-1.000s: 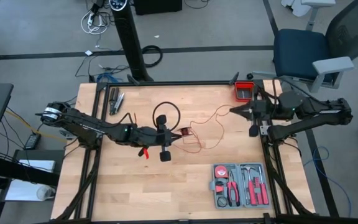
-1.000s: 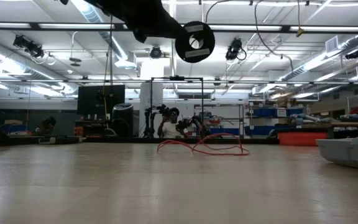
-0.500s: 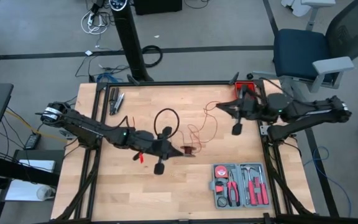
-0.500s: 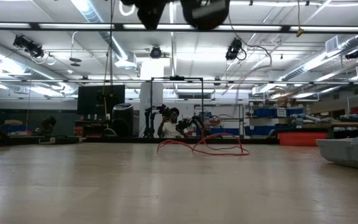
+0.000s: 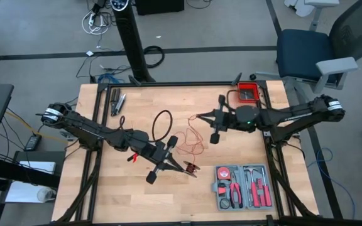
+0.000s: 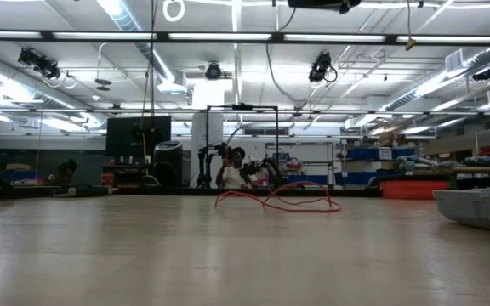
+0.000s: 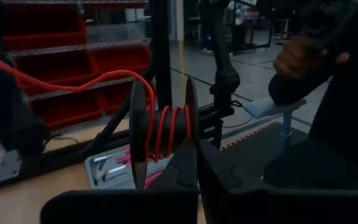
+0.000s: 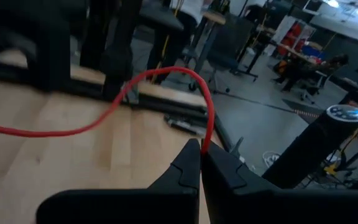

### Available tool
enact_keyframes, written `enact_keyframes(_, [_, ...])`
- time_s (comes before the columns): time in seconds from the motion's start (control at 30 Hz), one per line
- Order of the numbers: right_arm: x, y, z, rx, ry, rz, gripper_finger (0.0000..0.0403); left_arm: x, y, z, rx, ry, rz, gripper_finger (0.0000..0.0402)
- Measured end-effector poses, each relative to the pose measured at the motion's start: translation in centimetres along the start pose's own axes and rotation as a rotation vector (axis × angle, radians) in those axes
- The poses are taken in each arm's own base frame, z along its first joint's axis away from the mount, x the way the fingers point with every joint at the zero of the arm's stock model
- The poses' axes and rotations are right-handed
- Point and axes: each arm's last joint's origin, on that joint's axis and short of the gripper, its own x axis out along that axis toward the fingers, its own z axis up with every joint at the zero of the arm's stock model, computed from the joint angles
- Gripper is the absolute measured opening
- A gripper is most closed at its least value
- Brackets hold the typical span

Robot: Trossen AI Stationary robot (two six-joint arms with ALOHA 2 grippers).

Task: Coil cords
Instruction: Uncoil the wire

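In the high view, the grey tool case (image 5: 242,186) with its red-handled tools lies at the lower right of the desk (image 5: 105,194). Just to its left, low in the middle of the frame, the left hand (image 5: 188,169) is closed on a small dark spool (image 5: 191,167). The left wrist view shows the fingers pinched on the spool's (image 7: 160,134) edge, with a few turns of the red cord (image 7: 166,132) around its core.

From the spool, the cord (image 5: 190,139) runs up the frame in loose loops over the middle of the desk. The low view shows the same loops (image 6: 289,201) lying on the far part of the desk.

Farther up, right of centre, the right hand (image 5: 197,117) is closed on the cord. In the right wrist view the cord (image 8: 166,84) arches out from between the closed fingertips and trails over the wood.

A red bin (image 5: 247,93) sits at the upper right corner of the desk, and a few dark tools (image 5: 116,102) lie at the upper left. Beyond the desk stands a blue chair (image 5: 303,53).
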Motion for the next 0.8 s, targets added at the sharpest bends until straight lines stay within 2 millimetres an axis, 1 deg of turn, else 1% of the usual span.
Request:
enact_keyframes(0.1, [0.74,0.49,-0.52,-0.017,0.027,0.008,0.0004,0.0,-0.01,0.11,0.024,-0.011,-0.004,0.0003])
enact_keyframes(0.2, [1.06,0.72,-0.8,-0.028,0.044,0.013,0.0004,0.0,0.0,0.18,0.036,-0.019,-0.003,0.0003])
enact_keyframes(0.8, [0.93,0.69,-0.83,-0.029,0.051,0.016,0.0004,0.0,0.01,0.3,0.045,-0.031,-0.002,0.0003])
